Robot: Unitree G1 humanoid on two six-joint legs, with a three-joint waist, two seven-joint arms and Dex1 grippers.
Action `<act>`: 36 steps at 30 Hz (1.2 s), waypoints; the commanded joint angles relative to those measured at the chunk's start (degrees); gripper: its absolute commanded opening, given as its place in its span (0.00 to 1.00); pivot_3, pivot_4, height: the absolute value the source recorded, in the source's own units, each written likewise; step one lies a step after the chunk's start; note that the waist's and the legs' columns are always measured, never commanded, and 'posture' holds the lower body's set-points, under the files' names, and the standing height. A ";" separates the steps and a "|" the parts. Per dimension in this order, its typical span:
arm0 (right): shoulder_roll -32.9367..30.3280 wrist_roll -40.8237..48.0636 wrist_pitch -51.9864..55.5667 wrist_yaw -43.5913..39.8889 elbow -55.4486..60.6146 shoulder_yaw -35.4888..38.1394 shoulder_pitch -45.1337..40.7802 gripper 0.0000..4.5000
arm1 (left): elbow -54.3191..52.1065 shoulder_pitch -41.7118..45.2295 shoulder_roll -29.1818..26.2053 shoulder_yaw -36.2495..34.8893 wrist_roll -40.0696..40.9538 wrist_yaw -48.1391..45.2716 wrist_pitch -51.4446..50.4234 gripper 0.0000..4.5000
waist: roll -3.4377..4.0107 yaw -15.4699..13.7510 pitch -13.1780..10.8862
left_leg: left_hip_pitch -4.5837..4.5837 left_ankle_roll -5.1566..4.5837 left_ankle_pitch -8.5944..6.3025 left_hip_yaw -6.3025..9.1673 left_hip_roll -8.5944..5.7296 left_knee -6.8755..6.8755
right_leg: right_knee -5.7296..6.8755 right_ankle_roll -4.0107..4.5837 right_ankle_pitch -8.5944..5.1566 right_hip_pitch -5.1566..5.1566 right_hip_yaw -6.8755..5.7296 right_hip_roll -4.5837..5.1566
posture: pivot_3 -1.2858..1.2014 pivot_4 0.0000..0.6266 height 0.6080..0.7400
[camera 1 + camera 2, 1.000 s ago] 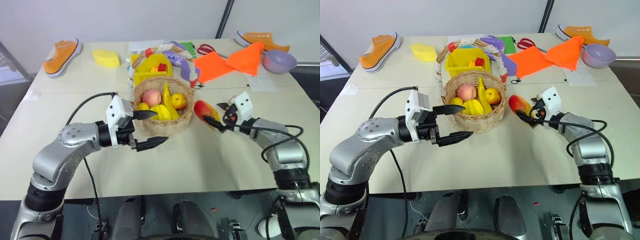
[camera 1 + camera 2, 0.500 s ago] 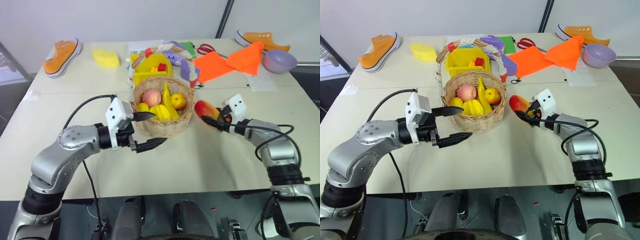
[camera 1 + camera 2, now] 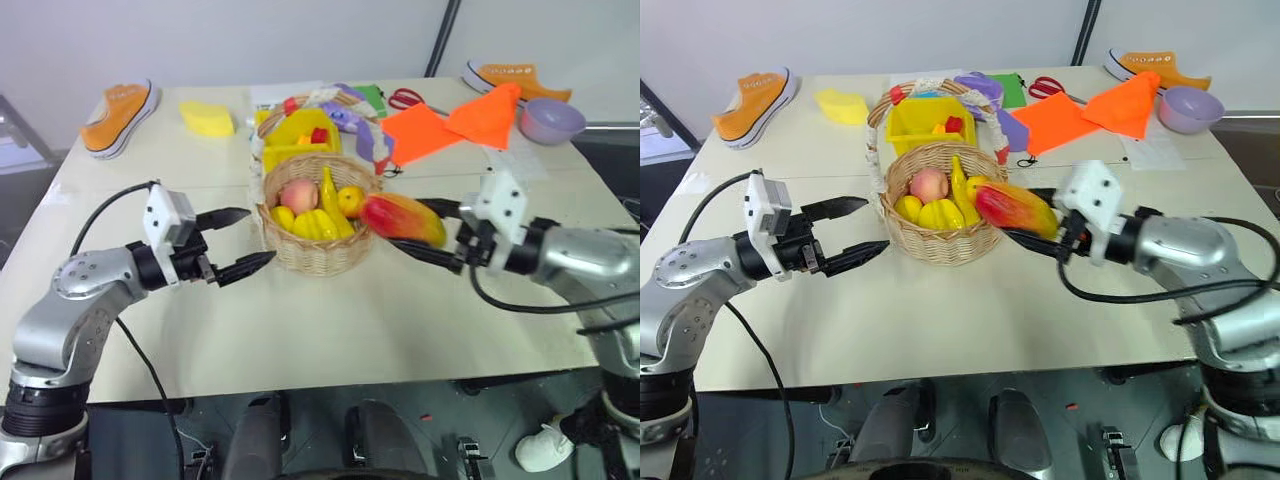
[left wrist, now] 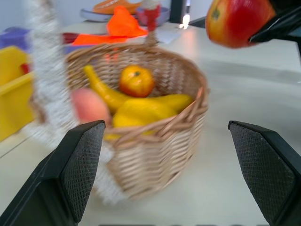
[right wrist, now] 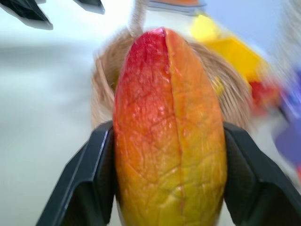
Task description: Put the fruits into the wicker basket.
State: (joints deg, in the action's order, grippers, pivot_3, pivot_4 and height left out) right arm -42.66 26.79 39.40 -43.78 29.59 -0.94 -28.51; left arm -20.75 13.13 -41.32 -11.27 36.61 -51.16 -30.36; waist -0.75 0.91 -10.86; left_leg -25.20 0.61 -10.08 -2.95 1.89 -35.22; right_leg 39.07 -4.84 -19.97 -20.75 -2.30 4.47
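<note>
I see a mango [image 5: 170,136] with a finely wrinkled, slightly glossy plastic-looking skin. The wicker basket [image 3: 312,252] is rough woven cane. The table [image 3: 330,330] looks smooth and matt, the black fingers [image 4: 82,172] finely textured matt plastic.

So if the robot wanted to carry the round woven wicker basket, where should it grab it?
Probably at the top of the tall arched handle of the round woven wicker basket, coming down from above. The bowl is wide, rounded and already holds fruit, so the two fingers likely could not span it, while the handle is thin and stands upright over the middle.
</note>
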 commanded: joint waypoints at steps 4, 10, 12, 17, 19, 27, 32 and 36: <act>12.62 -10.36 1.40 7.97 -13.52 -13.33 -16.36 0.52 | -1.77 -0.11 0.15 -1.58 0.14 1.09 1.57 1.00 | -0.03 -0.35 0.01 | -0.24 -0.01 0.02 -0.02 -0.05 -0.01 | 0.04 -0.01 0.01 -0.25 -0.01 0.03 | 0.52 0.24 0.92; 13.33 -13.11 -3.57 6.43 -12.51 -13.34 -15.86 0.92 | -6.22 -1.24 1.32 -1.63 1.48 4.89 -0.20 1.00 | -0.10 -0.38 0.01 | -0.37 -0.05 0.00 -0.05 -0.13 -0.02 | 0.03 -0.04 0.03 -0.30 -0.03 0.12 | 0.52 0.24 0.92; 11.08 -11.29 -3.33 4.61 -9.07 -10.58 -13.46 0.92 | -6.83 -1.27 1.51 -1.49 1.60 5.46 -0.51 1.00 | -0.10 -0.34 0.01 | -0.35 -0.05 0.00 -0.05 -0.11 -0.02 | 0.03 -0.05 0.03 -0.29 -0.03 0.10 | 0.52 0.24 0.92; 6.93 -2.20 1.99 2.47 -0.84 0.94 -5.96 0.92 | -7.36 -0.96 1.83 -0.95 2.21 6.12 -0.79 1.00 | -0.10 -0.18 0.01 | -0.25 -0.05 -0.01 -0.05 -0.09 0.00 | 0.03 -0.06 0.03 -0.20 -0.03 0.09 | 0.52 0.24 0.92; 7.15 -0.74 4.87 5.11 -0.62 4.49 -4.25 0.92 | -7.19 -0.39 2.13 -0.46 2.57 6.15 -0.90 1.00 | -0.11 0.07 0.01 | -0.17 -0.05 -0.01 -0.05 -0.07 0.00 | 0.03 -0.05 0.03 -0.15 -0.02 0.08 | 0.52 0.24 0.92; 14.33 -9.38 -1.62 16.24 -17.22 2.45 -10.44 0.92 | -5.46 3.11 4.10 2.73 1.94 5.99 -0.31 1.00 | -0.10 0.19 0.01 | -0.13 -0.05 0.00 -0.10 -0.06 -0.01 | 0.06 -0.05 0.03 -0.16 0.02 0.03 | 0.52 0.24 0.92; 17.83 -10.97 -6.95 15.98 -26.53 1.66 -14.23 0.62 | -5.82 3.44 4.55 3.20 1.40 6.36 0.11 1.00 | -0.10 -0.10 0.01 | -0.22 -0.04 0.01 -0.14 -0.07 0.04 | 0.06 -0.06 0.03 -0.26 0.02 0.01 | 0.52 0.24 0.92; 17.35 -11.03 -7.06 16.87 -25.87 3.37 -14.48 0.16 | -6.96 2.96 4.77 3.20 1.64 7.02 -0.05 1.00 | -0.10 -0.21 0.01 | -0.26 -0.04 0.01 -0.15 -0.08 0.05 | 0.06 -0.06 0.03 -0.29 0.02 0.03 | 0.52 0.24 0.92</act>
State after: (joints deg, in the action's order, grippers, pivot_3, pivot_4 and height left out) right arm -24.68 15.87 33.68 -27.35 1.47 0.20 -41.26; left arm -25.56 16.09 -36.67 -7.54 37.95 -44.50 -31.04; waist -0.84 0.70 -10.85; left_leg -25.45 0.57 -10.07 -3.11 1.81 -35.18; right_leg 39.13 -4.91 -19.94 -21.04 -2.28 4.51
